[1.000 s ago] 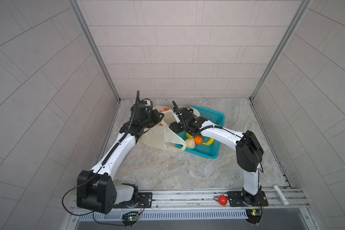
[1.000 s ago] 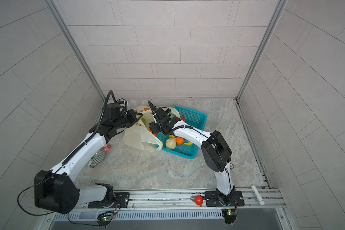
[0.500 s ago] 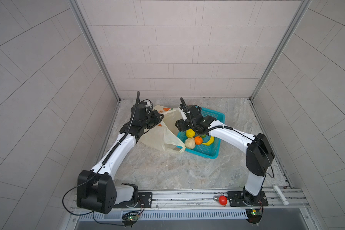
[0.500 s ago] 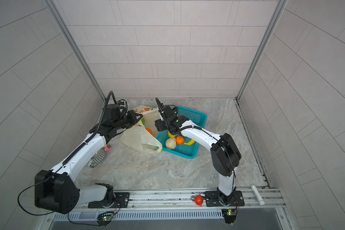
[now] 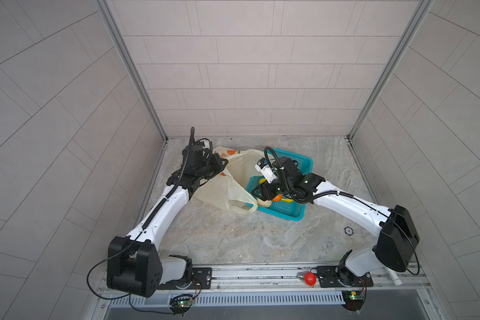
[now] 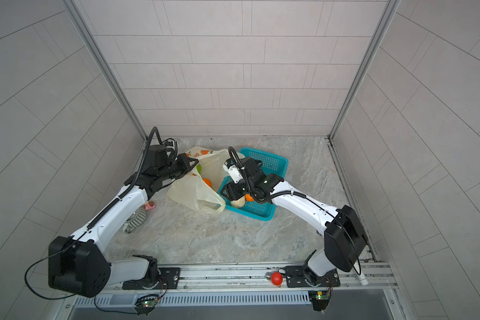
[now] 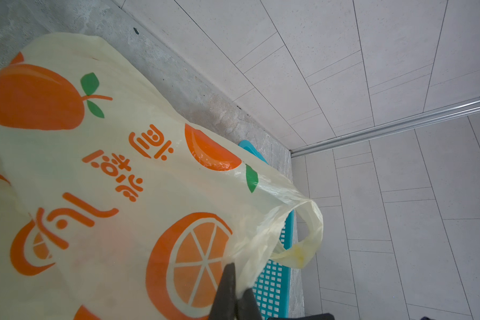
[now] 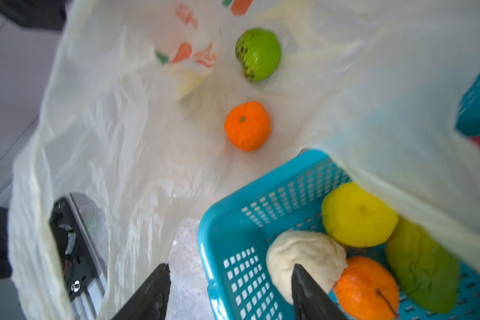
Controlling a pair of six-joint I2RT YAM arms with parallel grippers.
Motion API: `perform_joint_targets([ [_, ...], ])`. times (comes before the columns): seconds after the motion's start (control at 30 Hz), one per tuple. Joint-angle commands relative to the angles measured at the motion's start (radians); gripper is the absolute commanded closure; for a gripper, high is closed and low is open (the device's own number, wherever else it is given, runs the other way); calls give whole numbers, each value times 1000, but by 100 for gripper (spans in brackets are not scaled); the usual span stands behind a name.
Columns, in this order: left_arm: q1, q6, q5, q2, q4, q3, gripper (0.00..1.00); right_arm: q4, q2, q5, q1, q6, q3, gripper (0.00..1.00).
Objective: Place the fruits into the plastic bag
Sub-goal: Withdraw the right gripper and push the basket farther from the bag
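The right gripper (image 8: 230,267) hangs open and empty over the basket's (image 8: 233,216) near corner, one finger (image 8: 311,293) above the whitish fruit (image 8: 305,255). Best to centre on it before closing. Beyond, the plastic bag (image 8: 122,124) holds an orange (image 8: 247,126) and a green ball (image 8: 258,54), with the left gripper (image 7: 234,277) clamped on its rim.

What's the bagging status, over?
Left gripper shut on thin pale-yellow plastic bag; right gripper open, empty, at teal perforated basket's rim. Bumpy green ball, orange fruit bagged; whitish, yellow, orange, green oblong fruits left. Bag overhangs basket.
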Motion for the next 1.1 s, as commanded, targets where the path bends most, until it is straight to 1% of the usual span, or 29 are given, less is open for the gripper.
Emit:
perform_joint_targets([
  [0.0, -3, 20, -11, 9, -15, 15, 100, -77, 26, 26, 37, -60, -25, 33],
  [0.17, -4, 23, -13, 8, -18, 18, 100, -255, 177, 113, 68, -91, 68, 36],
  [0.23, -3, 26, -16, 4, -24, 18, 100, -265, 206, 196, 72, -77, 71, 38],
  [0.3, -3, 28, -17, 3, -24, 20, 100, -262, 217, 264, 61, -37, 57, 42],
  [0.37, -3, 28, -17, 3, -23, 20, 100, -271, 204, 325, 26, 23, 38, 47],
  [0.43, -2, 25, -18, 3, -21, 20, 100, -265, 162, 374, -27, 84, 2, 48],
  [0.53, -3, 25, -18, 4, -19, 19, 100, -229, 77, 388, -131, 156, -72, 48],
  [0.6, -3, 25, -17, 7, -17, 20, 100, -206, 27, 383, -185, 182, -106, 48],
  [0.67, -3, 24, -16, 11, -13, 22, 100, -175, -21, 359, -208, 180, -123, 46],
  [0.8, -3, 23, -15, 17, -12, 26, 100, -118, -102, 292, -189, 148, -110, 43],
  [0.87, -3, 23, -13, 17, -11, 26, 100, -94, -138, 289, -157, 115, -97, 41],
  [0.93, -3, 22, -12, 17, -10, 25, 100, -47, -160, 253, -125, 85, -99, 41],
  [0.97, -3, 20, -13, 17, -10, 24, 100, -17, -165, 228, -114, 82, -108, 41],
  [1.07, -2, 17, -14, 20, -4, 23, 100, 92, -147, 50, -107, 109, -144, 41],
])
